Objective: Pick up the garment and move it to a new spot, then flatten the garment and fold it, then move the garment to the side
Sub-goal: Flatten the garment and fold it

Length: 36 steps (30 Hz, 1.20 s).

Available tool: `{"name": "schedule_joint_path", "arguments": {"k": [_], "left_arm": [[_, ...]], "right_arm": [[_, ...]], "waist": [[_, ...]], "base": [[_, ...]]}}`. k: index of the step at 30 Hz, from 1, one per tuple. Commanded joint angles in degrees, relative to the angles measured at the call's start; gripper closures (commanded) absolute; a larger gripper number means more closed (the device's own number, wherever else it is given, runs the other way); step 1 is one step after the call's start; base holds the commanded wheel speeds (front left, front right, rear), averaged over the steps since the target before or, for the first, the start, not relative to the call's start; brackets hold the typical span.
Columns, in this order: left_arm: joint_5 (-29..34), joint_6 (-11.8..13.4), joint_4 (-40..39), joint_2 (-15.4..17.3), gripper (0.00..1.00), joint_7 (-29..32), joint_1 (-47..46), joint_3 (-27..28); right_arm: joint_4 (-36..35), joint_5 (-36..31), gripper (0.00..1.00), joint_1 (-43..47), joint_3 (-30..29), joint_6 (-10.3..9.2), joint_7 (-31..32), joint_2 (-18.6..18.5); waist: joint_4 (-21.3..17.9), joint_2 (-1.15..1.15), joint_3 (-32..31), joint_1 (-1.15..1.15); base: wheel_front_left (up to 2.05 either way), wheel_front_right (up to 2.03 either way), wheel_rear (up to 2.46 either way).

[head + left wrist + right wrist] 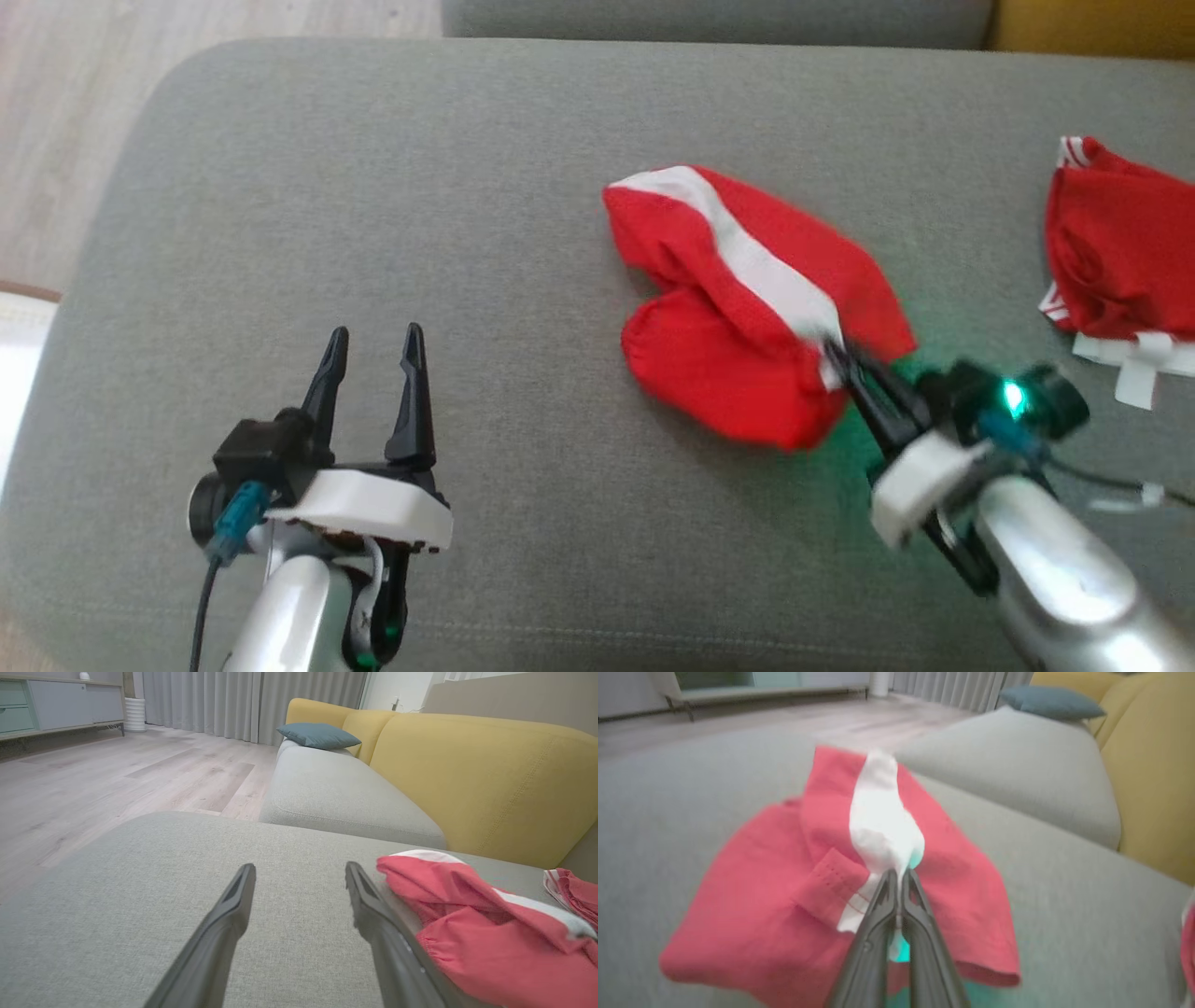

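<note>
The garment (747, 299) is red cloth with a white band, bunched on the grey cushion right of centre. My right gripper (840, 359) is shut on the near end of its white band; the right wrist view shows the dark fingers pinching the white strip of the garment (882, 830), which is lifted and blurred. My left gripper (373, 345) stands open at the lower left, low over bare cushion, well left of the cloth. In the left wrist view the garment (481, 924) lies just right of the open fingers (369, 905).
A second red and white garment (1120, 252) lies at the cushion's right edge. The grey cushion (373, 187) has wide free room on its left half. Beyond it are another grey seat (336, 784), a yellow backrest (490, 774), a blue pillow (317, 735) and wooden floor (93, 779).
</note>
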Motion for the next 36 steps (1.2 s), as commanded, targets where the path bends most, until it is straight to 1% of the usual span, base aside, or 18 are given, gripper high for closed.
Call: {"name": "schedule_joint_path", "arguments": {"k": [1,4,11,15,16,17,20,24,29,32,34,36], "left_arm": [[0.1,0.4,-2.1,0.2,0.0,-0.7,-2.4,1.6],[0.5,0.5,-2.1,0.2,0.0,-0.7,-2.8,1.9],[1.0,0.2,-1.4,0.2,0.0,-0.7,-3.2,2.2],[1.0,0.1,-1.1,0.2,0.0,-0.7,-3.3,2.3],[0.9,0.2,-1.0,0.2,0.0,-0.7,-3.3,2.5],[0.9,0.1,-1.0,0.2,0.0,-0.7,-3.3,2.6],[0.9,-0.1,-0.9,0.2,0.0,-0.7,-3.5,3.1],[1.2,-0.4,-0.9,0.2,0.0,-0.7,-3.8,3.8],[1.3,-0.8,-1.2,0.2,0.0,-0.7,-4.4,4.9],[1.2,-1.3,-1.3,0.2,0.0,-0.7,-5.0,5.8],[0.6,-1.7,-1.2,0.2,0.0,-0.7,-5.5,6.5],[-0.4,-2.1,-1.0,0.2,0.0,-0.7,-6.1,7.2]], "right_arm": [[-1.0,0.5,1.0,-0.7,2.3,0.17,-0.5,-1.6],[-0.8,1.5,1.0,0.5,5.1,0.17,-0.6,-3.9],[-2.4,0.9,1.0,2.0,11.9,0.17,-0.3,-9.5],[-3.8,0.2,1.0,2.8,14.4,0.17,0.1,-11.9],[-4.1,-0.2,0.55,2.8,14.4,0.17,0.1,-12.4],[-4.2,-0.5,0.0,2.9,13.9,0.17,0.0,-12.6],[-4.4,-0.2,0.0,3.6,9.8,0.17,-0.2,-11.9],[-5.9,0.8,0.0,4.9,0.5,0.17,-0.7,-8.6],[-10.8,0.6,0.0,7.6,-13.6,0.17,-1.3,-1.0],[-16.6,-1.3,0.0,9.5,-20.2,0.17,-1.3,4.5],[-20.1,-2.3,0.0,11.0,-23.0,0.17,-1.4,8.0],[-22.5,-3.3,0.0,12.1,-24.1,0.17,-1.4,10.4]], "waist": [[-0.8,0.0,0.5,0.0],[-2.1,0.0,0.9,0.0],[-5.2,0.0,0.7,0.0],[-6.7,0.0,0.1,0.0],[-7.0,0.0,0.0,0.0],[-7.4,0.0,-0.1,0.0],[-8.3,0.0,-0.4,0.0],[-9.4,0.0,-0.7,0.0],[-10.6,0.0,-0.5,0.0],[-11.5,0.0,-0.1,0.0],[-12.0,0.0,0.2,0.0],[-12.6,0.0,0.6,0.0]], "base": [[0.0,0.0,0.0],[0.0,0.0,0.0],[0.0,0.0,0.0],[0.0,0.0,0.0],[0.0,0.0,0.0],[0.0,0.0,0.0],[0.0,0.0,0.0],[0.0,0.0,0.0],[0.0,0.0,0.0],[0.0,0.0,0.0],[0.0,0.0,0.0],[0.0,0.0,0.0]]}}
